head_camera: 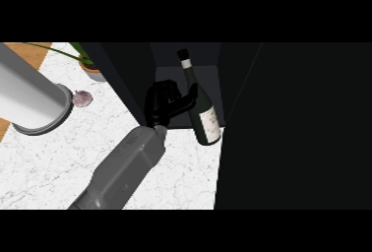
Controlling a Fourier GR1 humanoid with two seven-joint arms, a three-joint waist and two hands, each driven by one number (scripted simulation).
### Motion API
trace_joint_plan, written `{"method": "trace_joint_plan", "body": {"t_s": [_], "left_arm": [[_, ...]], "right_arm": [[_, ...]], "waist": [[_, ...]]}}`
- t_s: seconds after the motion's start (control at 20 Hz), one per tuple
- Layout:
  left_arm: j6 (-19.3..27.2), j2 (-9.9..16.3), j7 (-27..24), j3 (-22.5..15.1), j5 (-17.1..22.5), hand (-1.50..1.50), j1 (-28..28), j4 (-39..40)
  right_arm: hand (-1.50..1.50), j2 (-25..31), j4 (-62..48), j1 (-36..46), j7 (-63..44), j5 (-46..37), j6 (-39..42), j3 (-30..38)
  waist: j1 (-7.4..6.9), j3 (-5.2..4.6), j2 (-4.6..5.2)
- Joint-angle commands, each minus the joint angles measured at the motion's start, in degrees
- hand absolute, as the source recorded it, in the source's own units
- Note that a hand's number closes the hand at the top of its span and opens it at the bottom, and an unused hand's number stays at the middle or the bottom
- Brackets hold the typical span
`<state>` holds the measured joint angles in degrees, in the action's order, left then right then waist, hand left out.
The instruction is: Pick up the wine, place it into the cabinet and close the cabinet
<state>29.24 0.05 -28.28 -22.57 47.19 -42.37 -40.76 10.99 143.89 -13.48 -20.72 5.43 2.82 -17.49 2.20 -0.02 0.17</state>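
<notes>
As I look down from my head, I see my arm (pixel 127 167) going up from the bottom edge to the cabinet (pixel 291 123). Which hand is it? The big grey tube at the left is a thing standing on the counter, not my arm; the one that is out is my left hand (pixel 163 103). It is black and sits at the mouth of the cabinet, just left of the wine (pixel 203 106).

The wine is a dark bottle with a pale label. It is at the mouth of the open cabinet, with its neck toward the top of the view and its base out past the front edge, over the white counter. It leans a little.

My fingers (pixel 161 93) are partly bent, not flat. My thumb (pixel 190 93) pokes out to the right and reaches the side of the bottle. The fingers are not wrapped round the bottle; there is a small gap between most of the hand and the glass (the thumb tip may touch it, I cannot be sure).

The cabinet is very dark, and its wide black door fills the right side. The counter (pixel 51 162) is white with grey marks. At the top left there is a plant pot (pixel 93 71) with long green leaves, and a small purple round thing (pixel 82 98) lies near the foot of the big grey tube. My right hand does not show.
</notes>
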Motion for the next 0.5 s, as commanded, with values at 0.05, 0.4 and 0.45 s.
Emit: {"method": "trace_joint_plan", "body": {"t_s": [0.05, 0.4, 0.45], "left_arm": [[-1.9, 0.0, 1.0, 3.7, 2.7, 1.50, -6.8, 8.1], [-0.5, 0.0, 0.3, 5.9, 2.7, 1.50, -14.2, 14.4], [1.7, 0.0, 1.5, 4.9, 3.6, 1.50, -15.9, 13.2]], "right_arm": [[-1.50, 0.6, 10.0, -3.2, -3.5, 5.4, 0.9, -0.4], [-1.50, 0.9, 9.9, -3.6, -2.6, 6.9, 2.3, 3.0], [-1.50, -0.5, 9.0, -1.7, -4.1, 4.8, 0.7, 1.2]], "waist": [[0.49, 0.00, 0.18], [0.39, 0.04, 0.16], [0.20, 0.01, 0.10]]}}
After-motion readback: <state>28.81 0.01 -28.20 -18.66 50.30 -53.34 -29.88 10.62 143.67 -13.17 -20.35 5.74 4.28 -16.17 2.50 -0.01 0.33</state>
